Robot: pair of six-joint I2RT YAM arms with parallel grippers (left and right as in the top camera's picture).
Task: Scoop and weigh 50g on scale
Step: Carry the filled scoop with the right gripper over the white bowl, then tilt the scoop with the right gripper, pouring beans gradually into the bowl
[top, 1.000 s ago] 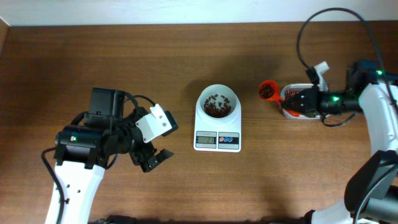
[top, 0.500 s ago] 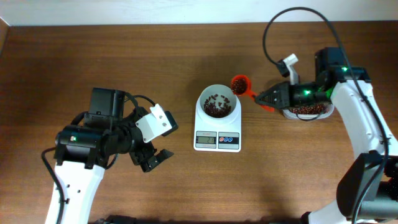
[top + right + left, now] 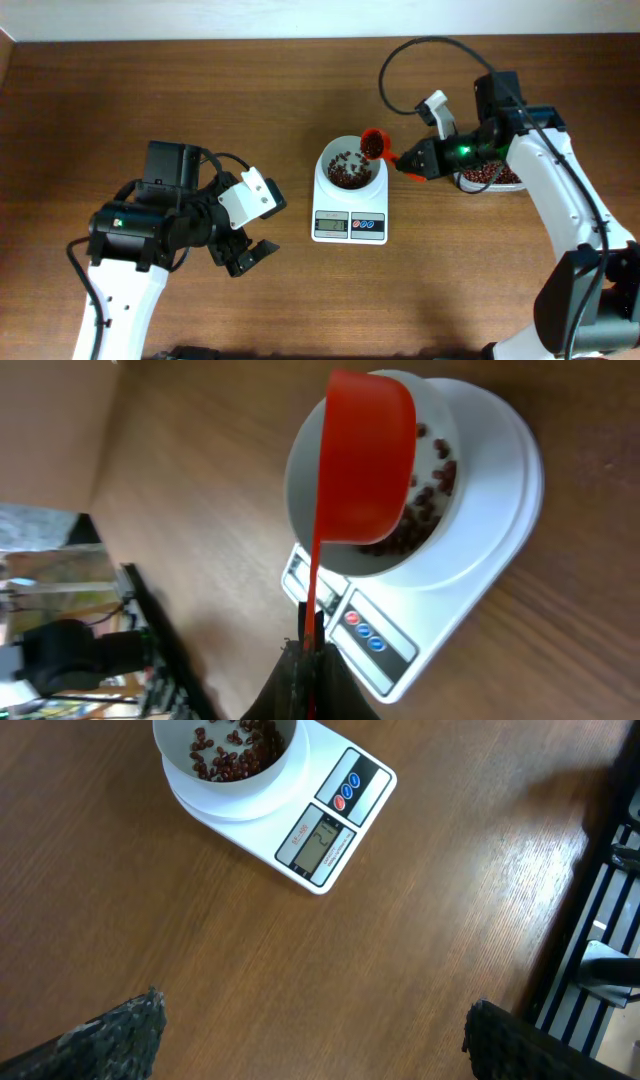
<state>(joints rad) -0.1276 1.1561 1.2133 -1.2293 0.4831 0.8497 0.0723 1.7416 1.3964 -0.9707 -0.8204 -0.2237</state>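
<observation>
Step in hand: delivery of a scoopful to the scale. The scoop sits over the right rim of the white bowl, and the overhead view shows something dark inside its cup, so I judge the load is not yet tipped out, or only partly.

Beans: a loose layer lies in the bowl bottom. More remain in the clear tub, well to the right of the scale.

Right gripper: pressed together on the scoop's thin handle, pinching it at the far end. The forearm reaches leftward from the tub side, wrist held well above the bowl rim. From the wrist view the cup's back covers part of the bowl.

Left gripper: fingers spread wide and holding nothing. It hangs above bare table, left and in front of the scale, well apart from it.

Next move, as I judge it: roll the wrist slowly so the beans fall inside the bowl, then check the display. Its digits read about 21 now.
</observation>
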